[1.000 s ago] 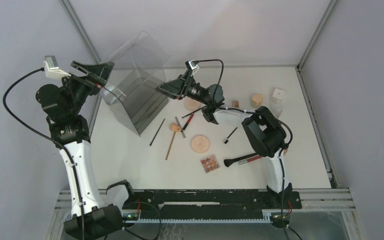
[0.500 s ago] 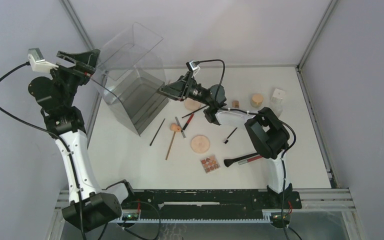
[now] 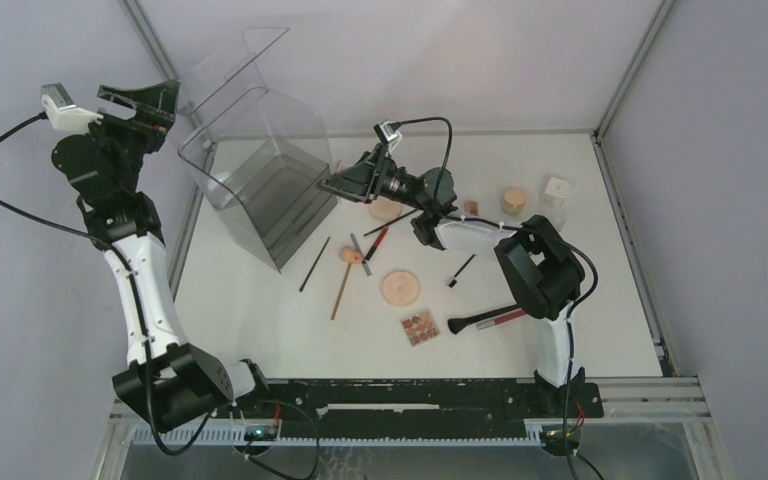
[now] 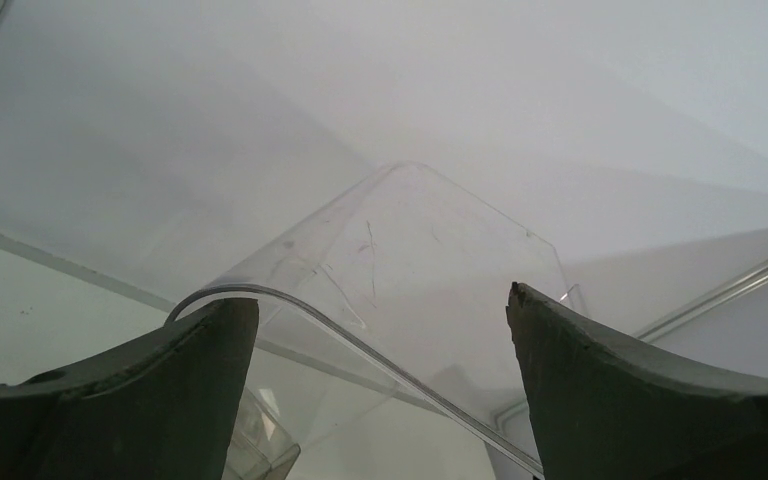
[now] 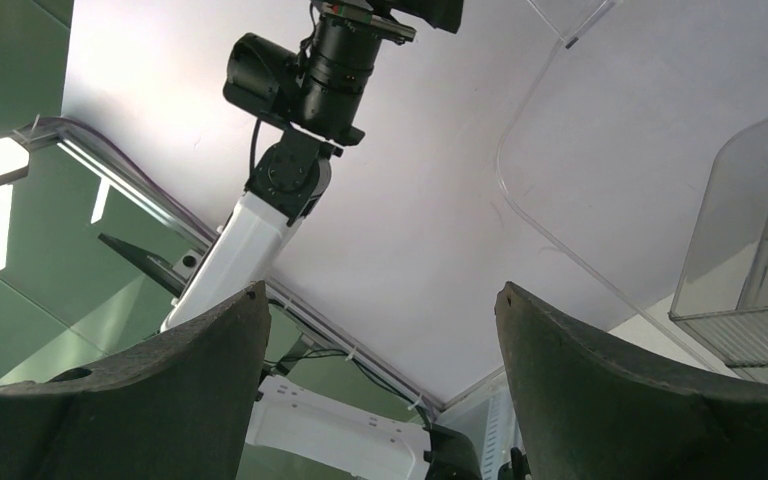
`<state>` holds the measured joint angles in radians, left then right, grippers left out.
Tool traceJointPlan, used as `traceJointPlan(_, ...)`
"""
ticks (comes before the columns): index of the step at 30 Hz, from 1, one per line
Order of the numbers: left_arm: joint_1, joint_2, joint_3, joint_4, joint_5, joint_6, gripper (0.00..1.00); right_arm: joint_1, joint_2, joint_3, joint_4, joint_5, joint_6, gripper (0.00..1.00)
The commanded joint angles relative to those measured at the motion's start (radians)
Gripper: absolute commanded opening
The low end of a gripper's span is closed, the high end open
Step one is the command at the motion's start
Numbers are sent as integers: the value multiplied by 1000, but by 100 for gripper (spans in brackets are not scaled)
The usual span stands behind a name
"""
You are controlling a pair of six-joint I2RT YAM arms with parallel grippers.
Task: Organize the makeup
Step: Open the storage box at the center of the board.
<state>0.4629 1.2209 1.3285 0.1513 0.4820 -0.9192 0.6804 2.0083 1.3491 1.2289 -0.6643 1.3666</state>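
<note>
The makeup lies loose on the white table. It includes a peach powder disc (image 3: 400,288), a square palette (image 3: 420,327), a black brush with a red pencil (image 3: 485,318), a beige sponge (image 3: 350,256), a wood-handled brush (image 3: 341,290), a thin black brush (image 3: 314,264), a small jar (image 3: 471,208) and a tan bottle (image 3: 513,200). My left gripper (image 3: 150,103) is raised at the far left. In its wrist view it (image 4: 380,300) is open, with the edge of the clear organizer (image 4: 410,240) passing between the fingers. My right gripper (image 3: 332,185) is open and empty (image 5: 380,290) beside the organizer's right corner.
The clear acrylic organizer (image 3: 260,170) stands tilted at the back left, its upper panel high in the air; it also shows at the right of the right wrist view (image 5: 750,220). A white box (image 3: 556,190) stands at the back right. A metal frame borders the table.
My left arm has risen and swung back to the left, and the organizer's upper panel has risen with it. My right gripper has barely moved.
</note>
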Motion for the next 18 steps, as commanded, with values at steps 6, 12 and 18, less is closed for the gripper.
traceJointPlan(6,26,58,57,100,-31,-24,97,-25,-41,1,35,-11,-11,89)
traceJointPlan(12,48,93,90,100,-55,-34,97,-31,-31,1,40,-8,-4,89)
traceJointPlan(18,53,115,97,138,-89,-92,97,-36,-28,4,28,-9,-15,89)
